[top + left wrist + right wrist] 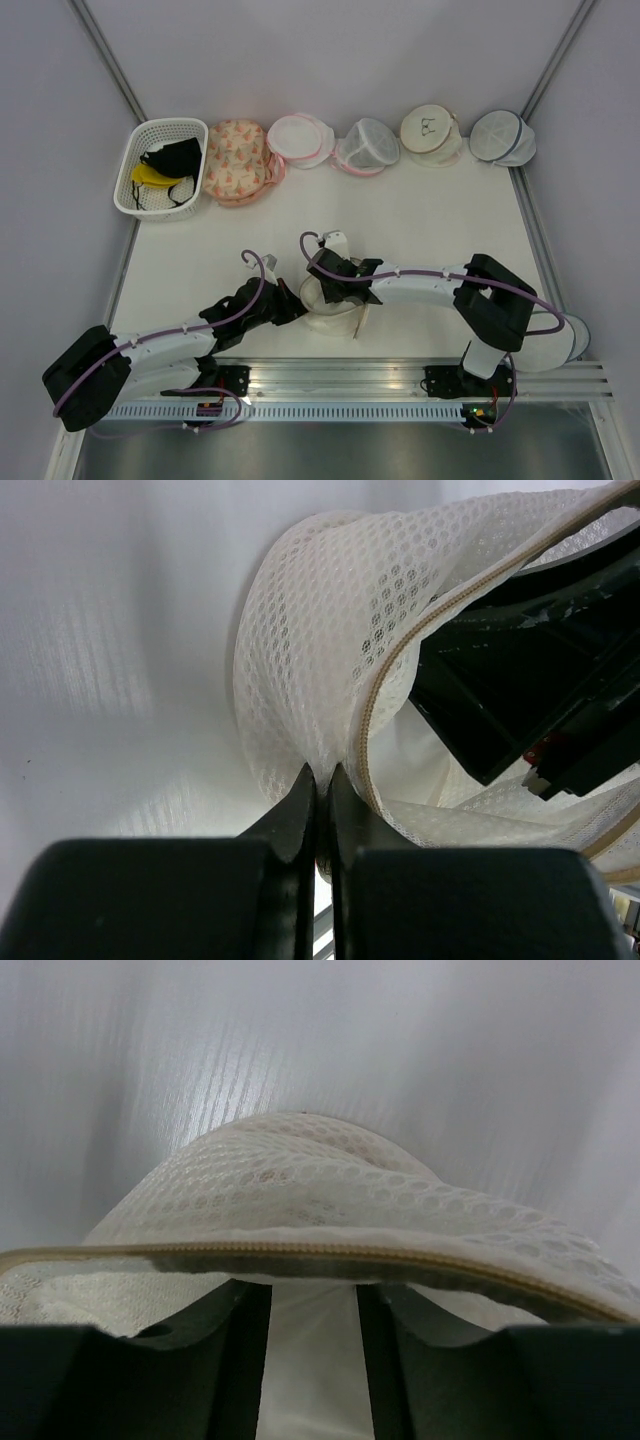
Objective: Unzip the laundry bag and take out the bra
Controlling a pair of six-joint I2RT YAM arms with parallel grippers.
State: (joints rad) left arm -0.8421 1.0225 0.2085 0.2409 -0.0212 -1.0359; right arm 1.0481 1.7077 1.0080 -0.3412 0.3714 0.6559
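Observation:
The laundry bag [335, 318], cream mesh with a tan zip, lies near the table's front edge between both arms. In the left wrist view my left gripper [322, 775] is shut on a fold of the laundry bag [330, 610] just beside the zip trim [385, 670]. My right gripper [335, 290] reaches into the open mouth from the right. In the right wrist view the zip edge [300, 1252] hides the tips of my right gripper [310, 1295]. Smooth white cloth, the bra [310, 1360], fills the gap between its fingers.
A white basket [135, 190] at back left holds a black bra [175, 155] and a yellow one [155, 177]. Along the back wall lie several round pouches [300, 140], one with a glasses mark [432, 130]. Another mesh pouch [560, 345] lies under the right arm. A metal rail [400, 375] runs along the front.

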